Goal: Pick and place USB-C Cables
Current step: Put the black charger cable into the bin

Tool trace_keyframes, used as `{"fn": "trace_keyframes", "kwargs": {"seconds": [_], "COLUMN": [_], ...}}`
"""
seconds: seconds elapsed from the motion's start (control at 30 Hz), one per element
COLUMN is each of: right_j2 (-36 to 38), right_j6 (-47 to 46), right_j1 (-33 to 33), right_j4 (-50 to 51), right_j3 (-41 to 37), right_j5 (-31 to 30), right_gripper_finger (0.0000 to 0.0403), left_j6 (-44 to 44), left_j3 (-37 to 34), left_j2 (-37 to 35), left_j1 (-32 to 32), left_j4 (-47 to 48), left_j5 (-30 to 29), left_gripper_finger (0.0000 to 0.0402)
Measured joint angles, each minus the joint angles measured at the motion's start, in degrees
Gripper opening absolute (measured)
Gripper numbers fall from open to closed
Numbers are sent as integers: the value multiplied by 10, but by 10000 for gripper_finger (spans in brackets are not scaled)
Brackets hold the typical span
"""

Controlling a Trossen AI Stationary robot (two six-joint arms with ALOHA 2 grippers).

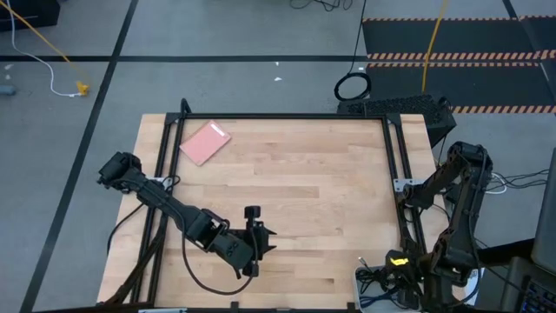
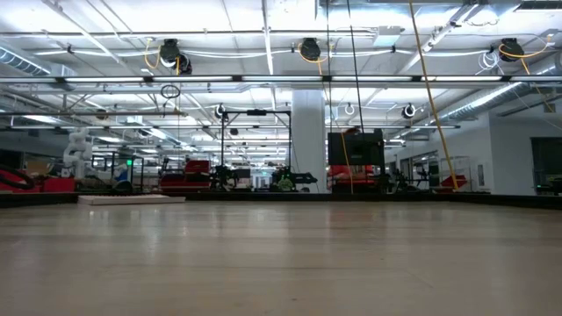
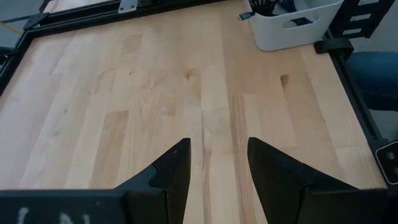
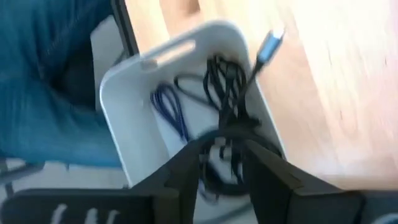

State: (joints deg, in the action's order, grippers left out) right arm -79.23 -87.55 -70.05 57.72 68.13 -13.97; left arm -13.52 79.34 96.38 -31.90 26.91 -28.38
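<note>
A white bin [image 4: 180,46] stands at the table's near right corner [image 1: 367,291] and holds the USB-C cables. A purple-blue looped cable [image 4: 169,112] lies on its floor. Beside it sits a black bundle [image 4: 227,84], whose silver-blue plug end [image 4: 270,46] sticks out over the rim. My right gripper [image 4: 222,146] reaches down into the bin [image 1: 393,276], its fingers close together around black strands. Whether there is one black cable or two I cannot tell. My left gripper [image 3: 217,146] hovers open over bare wood near the table's near edge [image 1: 263,242]. My right gripper has black cable strands [image 4: 225,134] between its two closing fingers, coming from above and pointing down into the bin. The rest of the black bundle still lies inside the bin, and its plug end leans over the rim. The fingers hide what lies below them.
A flat pink item [image 1: 206,142] lies on the far left part of the table. A black frame [image 1: 395,156] runs along the table's sides. Something blue [image 4: 43,81] is next to the bin, off the table. The wood between the arms is bare.
</note>
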Motion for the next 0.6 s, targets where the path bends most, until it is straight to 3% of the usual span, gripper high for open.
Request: {"fn": "trace_keyframes", "kwargs": {"seconds": [0.07, 0.33, 0.6], "right_j2": [0, -1, -1], "right_j6": [0, -3, -28], "right_j1": [7, 21, 22], "right_j4": [-6, -142, -203], "right_j3": [-13, -124, -183], "right_j5": [-9, 67, 67], "right_gripper_finger": [94, 8, 7], "left_j6": [0, 2, 2], "left_j3": [0, 0, -1], "left_j2": [0, 5, 13], "left_j1": [0, 2, 10], "left_j4": [0, -2, -6], "left_j5": [0, 0, 0], "left_gripper_finger": [161, 161, 161]}}
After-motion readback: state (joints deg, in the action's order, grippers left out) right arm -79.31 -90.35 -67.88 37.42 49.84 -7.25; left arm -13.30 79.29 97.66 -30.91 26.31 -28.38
